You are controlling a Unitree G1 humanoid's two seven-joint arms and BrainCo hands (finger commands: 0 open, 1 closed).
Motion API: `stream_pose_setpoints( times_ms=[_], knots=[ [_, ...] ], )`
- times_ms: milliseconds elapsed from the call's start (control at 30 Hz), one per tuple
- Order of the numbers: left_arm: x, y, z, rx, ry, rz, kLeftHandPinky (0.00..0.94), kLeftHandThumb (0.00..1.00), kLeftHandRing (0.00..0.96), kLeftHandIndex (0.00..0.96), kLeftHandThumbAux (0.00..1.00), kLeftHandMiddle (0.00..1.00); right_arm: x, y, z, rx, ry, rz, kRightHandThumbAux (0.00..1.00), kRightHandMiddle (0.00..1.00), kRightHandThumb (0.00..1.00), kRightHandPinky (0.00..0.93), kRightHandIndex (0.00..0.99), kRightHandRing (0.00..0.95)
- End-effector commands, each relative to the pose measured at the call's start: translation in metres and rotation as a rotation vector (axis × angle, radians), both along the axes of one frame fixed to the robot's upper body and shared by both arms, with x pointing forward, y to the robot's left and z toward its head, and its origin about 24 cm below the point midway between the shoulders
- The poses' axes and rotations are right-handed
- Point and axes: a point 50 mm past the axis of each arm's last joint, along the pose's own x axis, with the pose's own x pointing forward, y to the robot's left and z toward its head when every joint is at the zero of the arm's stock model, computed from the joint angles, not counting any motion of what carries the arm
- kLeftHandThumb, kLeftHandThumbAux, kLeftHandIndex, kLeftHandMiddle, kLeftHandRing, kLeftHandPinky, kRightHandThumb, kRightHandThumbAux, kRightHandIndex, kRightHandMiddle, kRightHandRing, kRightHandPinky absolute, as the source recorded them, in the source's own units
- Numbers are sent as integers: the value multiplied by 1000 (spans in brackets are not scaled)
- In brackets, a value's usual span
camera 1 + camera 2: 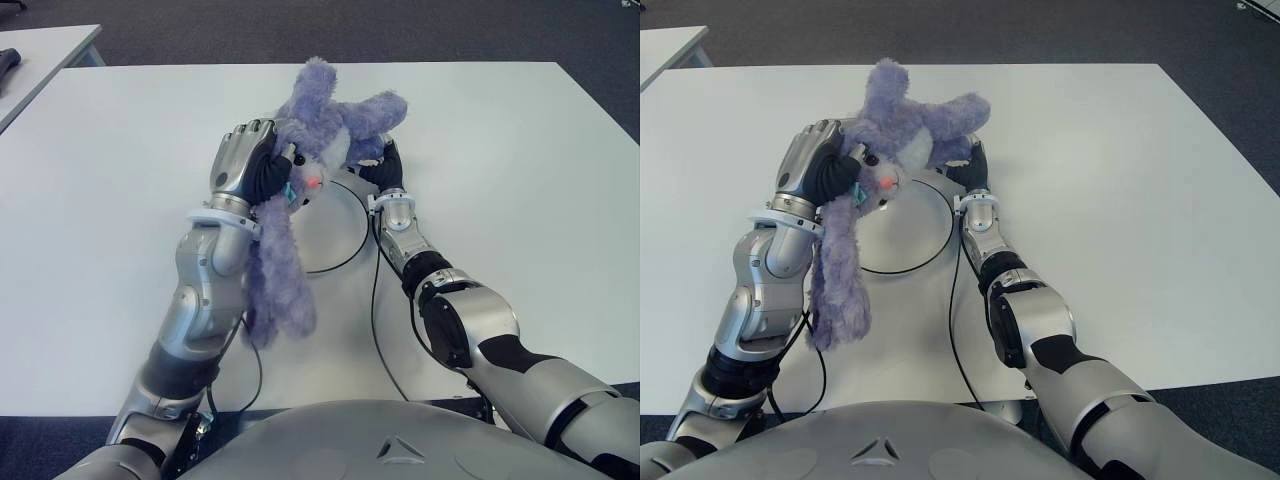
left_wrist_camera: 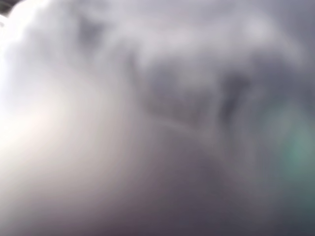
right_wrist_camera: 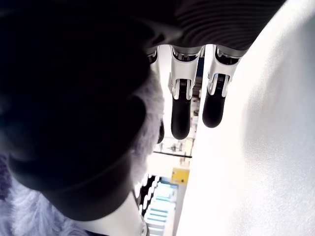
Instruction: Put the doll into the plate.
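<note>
while left robot hand (image 1: 250,160) clutches doll (image 1: 318,130) above plate (image 1: 352,215) rim | right robot hand (image 1: 385,165) stays open beside doll | table (image 1: 520,180) bare rightward

Silver-shelled arms with black joints and thin black cables end in a silver-backed left hand (image 1: 245,160) with black fingers.

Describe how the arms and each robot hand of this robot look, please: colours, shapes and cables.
Both arms are silver metal with black joint sections. The left robot hand has a silver back, dark fingers and a white wrist ring. The right robot hand is black with a white cuff. Thin black cables run along each forearm.
</note>
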Motion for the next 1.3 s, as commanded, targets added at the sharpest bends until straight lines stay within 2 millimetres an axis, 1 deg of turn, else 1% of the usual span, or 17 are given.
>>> stream_pose_setpoints(
  times_ms=[33, 233, 300, 400, 567, 667, 767, 1000, 1200, 1300],
  knots=[
    [-2, -8, -17, -53, 40, -18, 806, 962, 824, 733, 615, 500, -69, -15, -99, -61, 391, -35, 975, 257, 132, 225, 220, 224],
    [0, -10, -24, -102, 19, 15, 815, 963, 826, 735, 614, 500, -69, -16, -99, -67, 387, -36, 971, 256, 107, 218, 222, 222],
    [0, -11, -29, -125, 12, 34, 813, 964, 826, 736, 614, 500, -69, -16, -99, -67, 386, -35, 971, 258, 74, 220, 218, 224],
    [1, -11, -36, -147, 9, 51, 808, 964, 824, 736, 614, 500, -70, -17, -99, -66, 385, -34, 972, 260, 61, 227, 217, 228],
    [-1, -11, -43, -182, -1, 76, 812, 964, 824, 737, 613, 500, -70, -17, -99, -57, 385, -34, 983, 259, 68, 226, 212, 228],
    [-3, -11, -47, -215, -2, 95, 821, 964, 824, 737, 613, 500, -70, -17, -99, -48, 387, -35, 984, 261, 104, 232, 213, 232],
    [-4, -11, -50, -243, -2, 108, 826, 965, 825, 737, 613, 500, -69, -17, -99, -39, 389, -34, 981, 263, 114, 233, 214, 234],
    [-10, -14, -63, -295, 9, 117, 840, 966, 832, 745, 613, 500, -69, -18, -99, -26, 389, -34, 966, 270, 85, 239, 220, 243],
    [-15, -16, -72, -339, 60, 119, 842, 965, 830, 743, 613, 500, -70, -17, -100, -12, 392, -39, 980, 269, 89, 234, 222, 241],
    [-17, -17, -75, -356, 84, 126, 845, 963, 829, 740, 614, 500, -70, -17, -100, -8, 391, -40, 975, 272, 89, 251, 221, 248]
  ],
)
